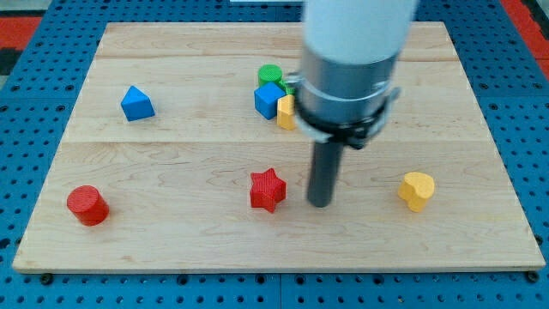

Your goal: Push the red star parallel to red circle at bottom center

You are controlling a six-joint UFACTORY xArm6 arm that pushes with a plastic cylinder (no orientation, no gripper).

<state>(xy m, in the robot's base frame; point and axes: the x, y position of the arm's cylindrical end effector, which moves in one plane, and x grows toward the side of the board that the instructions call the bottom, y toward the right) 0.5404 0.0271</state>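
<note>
The red star (268,190) lies on the wooden board (171,249) a little below its middle. The red circle (87,205) sits near the board's bottom left corner, far to the view's left of the star and slightly lower. My tip (319,203) rests on the board just to the view's right of the red star, with a small gap between them. The arm's large white and grey body rises above the rod and hides part of the board behind it.
A blue triangle-like block (136,103) sits at upper left. A green round block (270,75), a blue cube (268,100) and a yellow block (286,112) cluster at top centre, partly hidden by the arm. A yellow heart-like block (416,190) lies at the right.
</note>
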